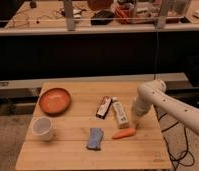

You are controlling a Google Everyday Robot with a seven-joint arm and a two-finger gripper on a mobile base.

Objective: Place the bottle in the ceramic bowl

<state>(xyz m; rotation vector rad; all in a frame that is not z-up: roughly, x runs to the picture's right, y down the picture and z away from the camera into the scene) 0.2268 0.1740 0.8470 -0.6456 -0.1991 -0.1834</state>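
The white bottle (120,113) with reddish label marks lies on the wooden table (68,150), right of centre, next to a dark bar. The orange-red ceramic bowl (55,100) sits at the table's left, far from the bottle. My gripper (134,121) hangs from the white arm (163,102) that comes in from the right; it is low over the table, just right of the bottle and above the carrot's right end. It holds nothing that I can see.
A dark rectangular bar (104,106) lies just left of the bottle. An orange carrot (123,133) lies below the bottle. A blue-grey packet (95,138) lies at centre front. A white cup (43,128) stands front left. A shelf with clutter runs behind.
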